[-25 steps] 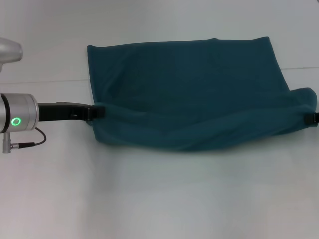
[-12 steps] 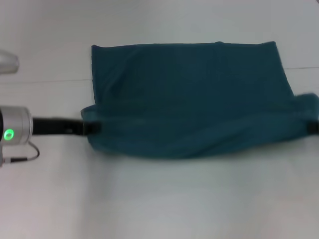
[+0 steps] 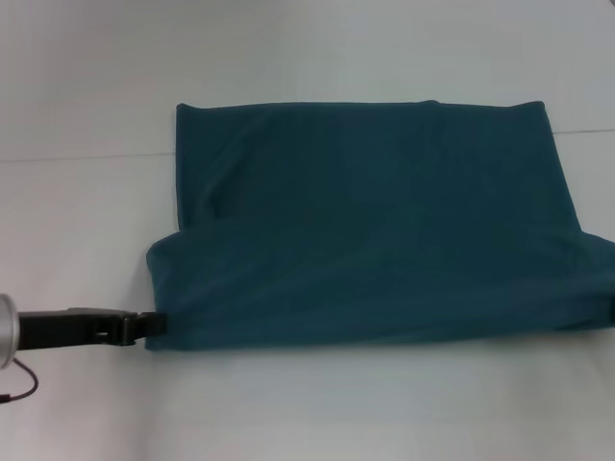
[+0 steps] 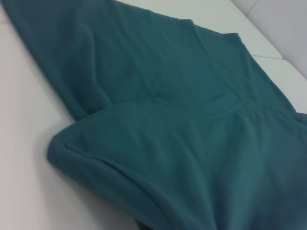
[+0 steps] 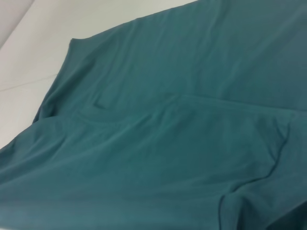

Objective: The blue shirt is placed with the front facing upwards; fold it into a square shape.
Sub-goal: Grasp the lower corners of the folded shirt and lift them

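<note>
Surface: white table (image 3: 307,413) filled the scene, with a faint seam line running across it behind the cloth.
Shirt: the blue shirt (image 3: 375,221) lay spread across the middle and right of the table, plain teal side up, with no print showing.
Shape: a wide band of cloth near the robot lay doubled over the rest, and this nearer layer stuck out past the far layer on both sides.
Far edge: straight, flat on the table, with square corners.
Left gripper: the left gripper (image 3: 152,325) sat low at the near left corner of the shirt, its dark arm reaching in from the left edge of the head view.
Left fingers: they met the corner of the cloth and seemed pinched on it, though the tips were too small to be sure.
Left wrist view: showed the rounded folded corner of the shirt (image 4: 158,143) on the white table, with none of the fingers in view.
Right gripper: out of sight; the right wrist view showed creased teal cloth (image 5: 168,134) and white table.
</note>
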